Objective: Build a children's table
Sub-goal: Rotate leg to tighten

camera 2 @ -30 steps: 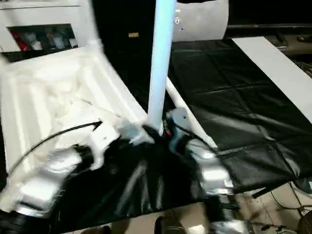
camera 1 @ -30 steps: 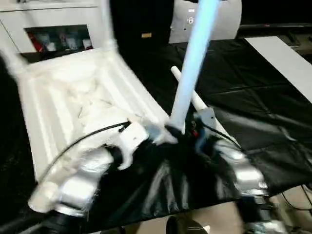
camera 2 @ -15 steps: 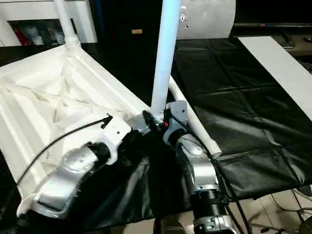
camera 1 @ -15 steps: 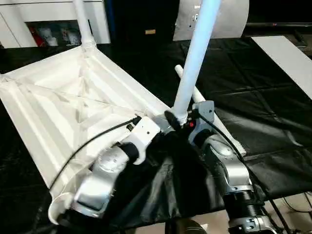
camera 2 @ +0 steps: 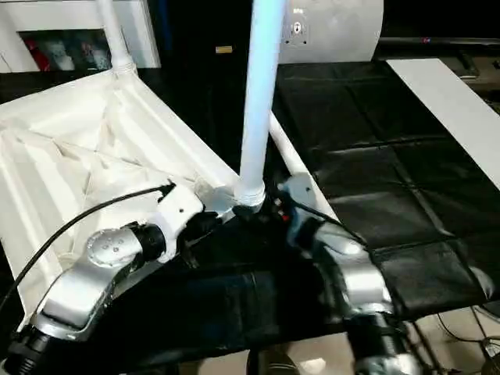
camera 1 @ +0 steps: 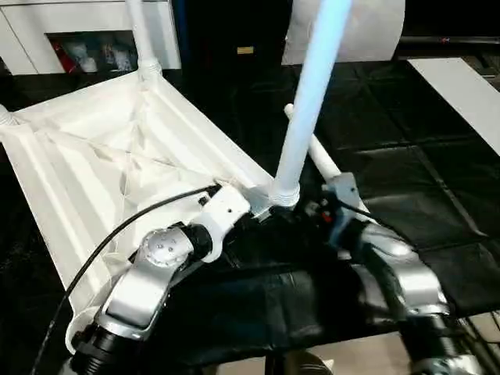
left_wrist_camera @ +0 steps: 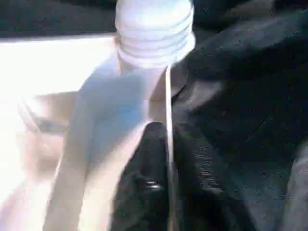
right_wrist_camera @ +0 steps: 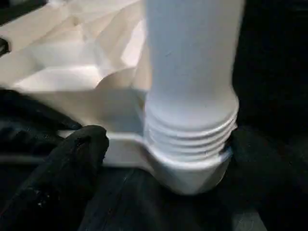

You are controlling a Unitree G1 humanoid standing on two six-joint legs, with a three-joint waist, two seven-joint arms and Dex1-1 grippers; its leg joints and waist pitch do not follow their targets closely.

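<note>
Lying upside down on the black-covered desk (camera 1: pixel 437 156), the white table top (camera 1: pixel 101 164) carries a leg (camera 1: pixel 139 35) at its far corner. Its near corner socket (right_wrist_camera: pixel 187 168) holds another leg (camera 1: pixel 308 101), its threads showing. Left tool (camera 1: pixel 254 205) rests there; its opening cannot be told. Right tool (camera 2: pixel 273 209) gapes wide, holding nothing. Twisting the leg upright until fully seated would serve best.

A leg (camera 1: pixel 308 101) stands in the upturned top's (camera 1: pixel 94 164) near corner socket (another leg (camera 1: pixel 320 164) lies behind).
</note>
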